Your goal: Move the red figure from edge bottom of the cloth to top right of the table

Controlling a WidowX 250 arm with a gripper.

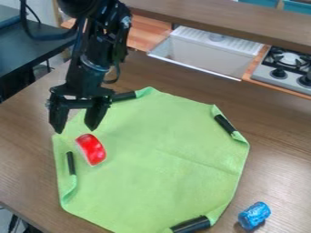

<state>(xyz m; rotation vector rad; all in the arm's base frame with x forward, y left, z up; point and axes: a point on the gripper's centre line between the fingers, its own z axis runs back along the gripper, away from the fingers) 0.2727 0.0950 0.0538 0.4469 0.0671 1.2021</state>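
Nearest, a black roll [191,225] lies at the green cloth's [152,168] 5 o'clock edge, and a shiny blue object [254,215] sits on the brown table [276,159] just beyond the cloth at 4 o'clock. Farther up, a slim black roll [71,163] lies by the cloth's 9 o'clock edge. Just inward from it, between 9 and 10 o'clock, the red figure [91,149], pale along its border, rests on the cloth. Another black roll [224,124] is at 2 o'clock, beside a curled edge. At 10 o'clock the black gripper [74,129] hangs beyond the red figure, jaws spread apart with nothing between them. Behind it, a black roll [124,96] lies near 11 o'clock. Farthest off, by the view's clock, are a white sink [203,57] at 1, a stove [280,75] at 2 and a dark table [30,52] at 10.
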